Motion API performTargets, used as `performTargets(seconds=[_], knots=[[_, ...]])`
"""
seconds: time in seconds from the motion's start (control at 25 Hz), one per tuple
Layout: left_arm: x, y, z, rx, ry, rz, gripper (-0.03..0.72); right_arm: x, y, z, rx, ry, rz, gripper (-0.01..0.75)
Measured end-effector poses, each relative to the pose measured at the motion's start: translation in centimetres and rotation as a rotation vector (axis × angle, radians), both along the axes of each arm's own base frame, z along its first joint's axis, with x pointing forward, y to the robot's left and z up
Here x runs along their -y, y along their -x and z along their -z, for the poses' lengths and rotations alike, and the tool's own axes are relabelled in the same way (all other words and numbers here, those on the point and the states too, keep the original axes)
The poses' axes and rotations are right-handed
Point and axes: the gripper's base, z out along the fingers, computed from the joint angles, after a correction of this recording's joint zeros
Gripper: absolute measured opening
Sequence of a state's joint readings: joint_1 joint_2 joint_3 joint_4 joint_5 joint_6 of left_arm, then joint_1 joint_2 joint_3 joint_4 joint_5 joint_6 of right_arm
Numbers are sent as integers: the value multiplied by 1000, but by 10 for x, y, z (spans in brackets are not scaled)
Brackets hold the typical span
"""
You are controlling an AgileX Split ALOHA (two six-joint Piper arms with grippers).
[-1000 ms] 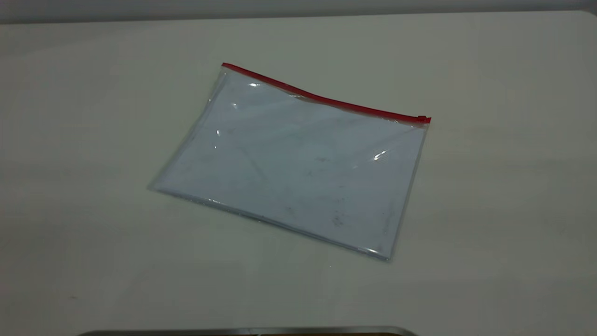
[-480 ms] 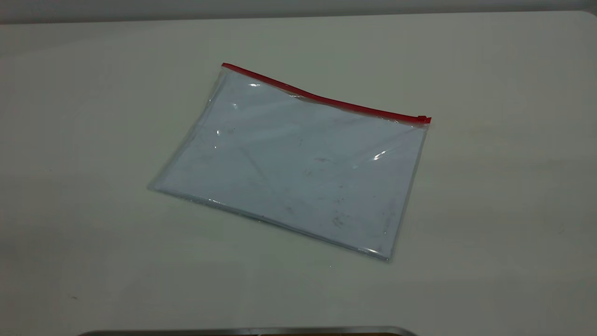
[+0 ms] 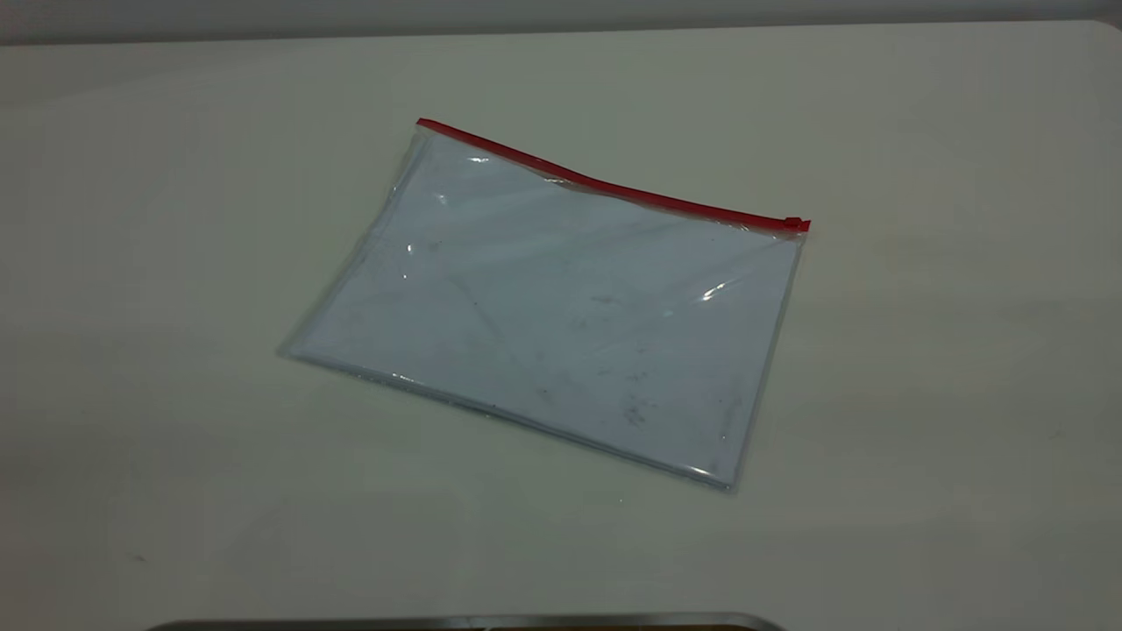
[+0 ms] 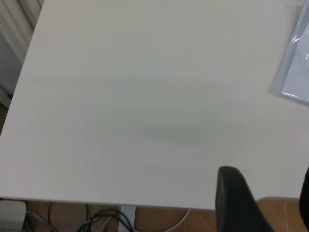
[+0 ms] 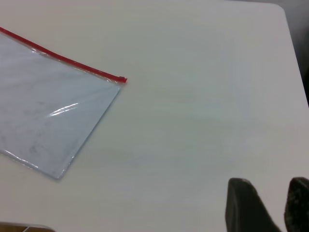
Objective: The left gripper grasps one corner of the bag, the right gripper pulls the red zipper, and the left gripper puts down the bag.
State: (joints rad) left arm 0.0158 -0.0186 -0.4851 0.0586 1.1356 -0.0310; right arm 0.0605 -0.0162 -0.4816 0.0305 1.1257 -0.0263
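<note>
The bag [image 3: 561, 307] lies flat in the middle of the white table, clear and glossy with white sheets inside. The red zipper [image 3: 614, 187] runs along its far long edge, with the small slider tab [image 3: 793, 223] at the right-hand corner. Neither arm shows in the exterior view. In the left wrist view my left gripper [image 4: 268, 179] hangs over the table's near edge, jaws apart, empty, well away from a red-free corner of the bag [image 4: 294, 63]. In the right wrist view my right gripper [image 5: 269, 182] is partly open and empty, well away from the bag [image 5: 48, 111] and its slider tab [image 5: 123, 79].
A grey metal edge [image 3: 465, 622] runs along the bottom of the exterior view. In the left wrist view, cables [image 4: 111, 220] and a wooden floor lie below the table's edge. Bare tabletop [image 3: 964, 350] surrounds the bag on all sides.
</note>
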Motion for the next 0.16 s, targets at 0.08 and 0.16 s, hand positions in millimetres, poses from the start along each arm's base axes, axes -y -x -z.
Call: performTargets(seconds=[0.08, 0.16], knots=[[0, 0, 0, 0, 0, 0, 386, 0, 0, 0, 0, 0, 0, 240], [0, 0, 0, 0, 0, 0, 386, 0, 0, 0, 0, 0, 0, 240]])
